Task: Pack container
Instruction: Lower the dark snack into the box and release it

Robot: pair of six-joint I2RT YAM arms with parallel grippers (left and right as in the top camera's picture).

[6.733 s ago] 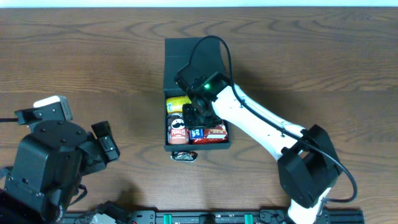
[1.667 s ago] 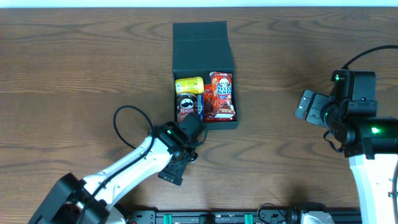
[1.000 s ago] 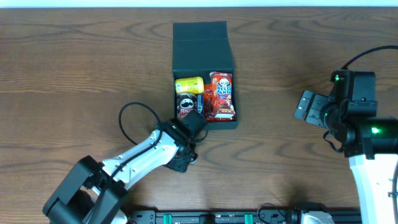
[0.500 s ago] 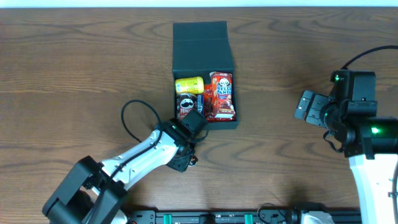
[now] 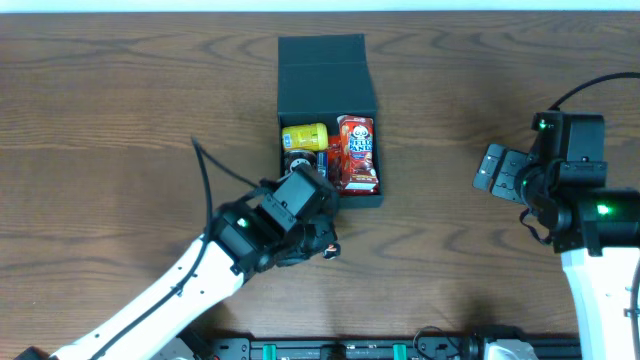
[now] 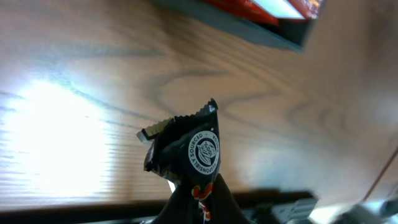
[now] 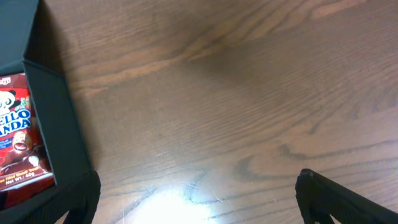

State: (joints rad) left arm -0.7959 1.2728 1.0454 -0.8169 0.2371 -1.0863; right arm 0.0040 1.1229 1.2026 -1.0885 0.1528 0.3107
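We record one change over the last second. The left jaws stood apart around the small dark packet (image 6: 186,152) as it lay on the table (image 5: 120,120) just below the lower-left corner of the container (image 5: 325,70). They are now pressed together, pinching the packet's lower end. In the left wrist view the packet appears clear of the wood, its crimped edge towards the top of the frame and the container's near wall across the upper edge. In the overhead view the left arm (image 5: 200,275) sits higher than a moment ago, and the packet is slightly further right, below the container's front wall. The container has not shifted: it stands in the upper centre of the overhead frame, lid laid open towards the top edge. Inside are a yellow can (image 5: 305,137) and a red snack packet (image 5: 358,152); a further item at the tray's lower left is mostly covered by the arm. The right jaws stand spread wide and hold nothing, parked at the right of the frame as before. We judge the pick made and the packet ready to go over the front wall. The space left inside looks tight, so placement may need care.
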